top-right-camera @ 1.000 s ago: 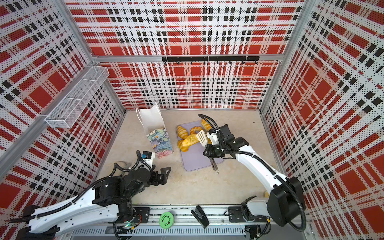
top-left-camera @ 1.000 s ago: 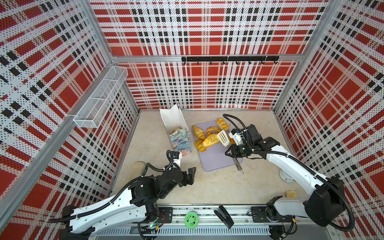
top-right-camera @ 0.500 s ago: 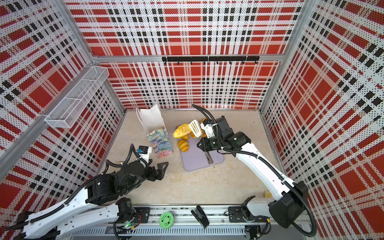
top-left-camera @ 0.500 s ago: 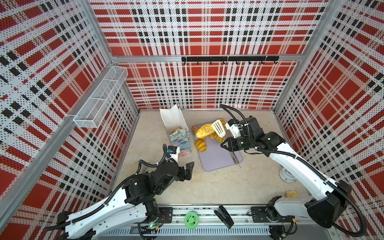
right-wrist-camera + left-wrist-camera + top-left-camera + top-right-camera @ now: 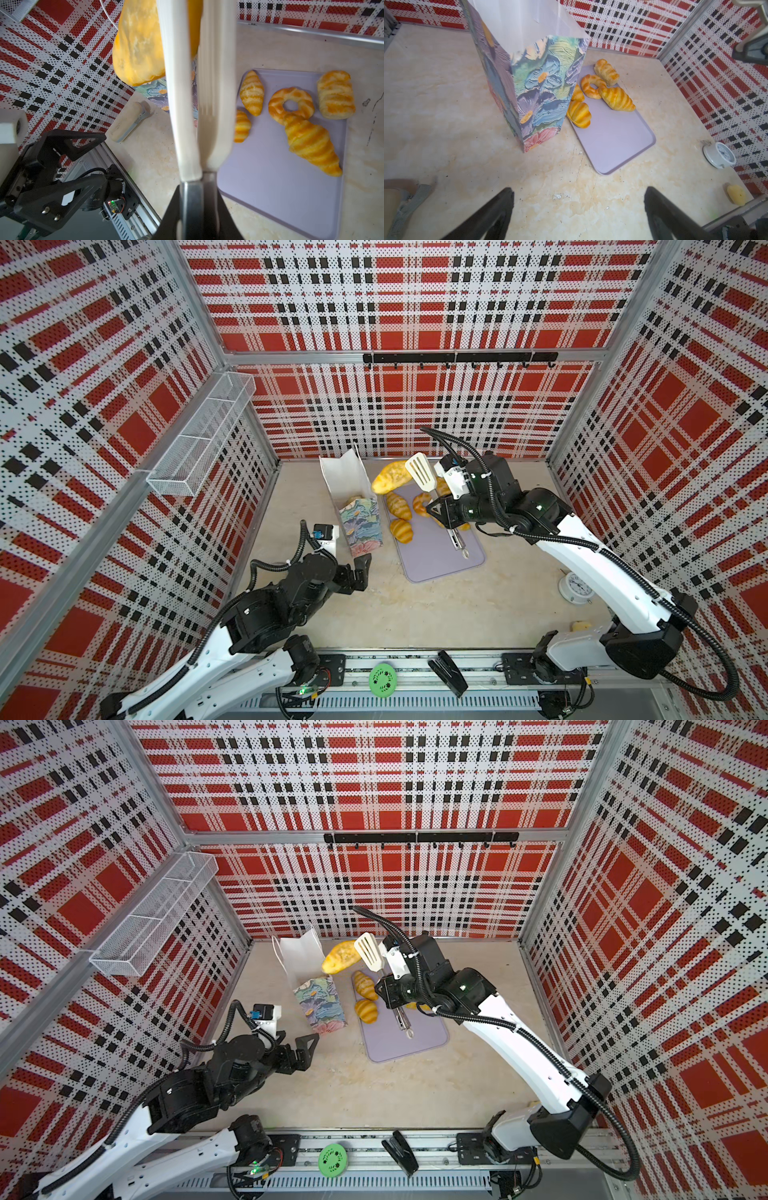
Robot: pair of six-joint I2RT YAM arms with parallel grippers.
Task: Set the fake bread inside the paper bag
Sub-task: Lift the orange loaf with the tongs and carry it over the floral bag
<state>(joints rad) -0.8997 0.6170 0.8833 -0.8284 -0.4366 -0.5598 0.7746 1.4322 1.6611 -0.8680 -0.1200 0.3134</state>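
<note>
The paper bag (image 5: 361, 522) (image 5: 320, 1002) (image 5: 542, 93) stands open left of the lavender tray, its flower print facing me and its white lining showing. My right gripper (image 5: 444, 514) (image 5: 392, 996) (image 5: 199, 195) is shut on the metal handles of white-tipped tongs (image 5: 422, 475) (image 5: 370, 957) (image 5: 182, 104). The tongs pinch one piece of fake bread (image 5: 388, 483) (image 5: 340, 963) (image 5: 137, 45), held in the air beside the bag's mouth. Several more pastries lie on the tray, among them a ring (image 5: 591, 86) (image 5: 291, 104) and a croissant (image 5: 616, 98) (image 5: 311, 145). My left gripper (image 5: 359, 572) (image 5: 303, 1052) (image 5: 578, 193) is open and empty, low near the bag's front corner.
The lavender tray (image 5: 440, 556) (image 5: 399, 1044) (image 5: 618, 137) lies right of the bag. A white clock (image 5: 575, 589) (image 5: 720, 154) and a small yellow object (image 5: 581, 625) sit at the right. A beige roller (image 5: 128, 122) lies left. A green disc (image 5: 382, 679) and a black stapler (image 5: 449, 672) rest on the front rail.
My right arm has lifted the tongs with the bread off the tray, back and left to the bag's mouth. My left arm has moved closer to the bag, still open.
</note>
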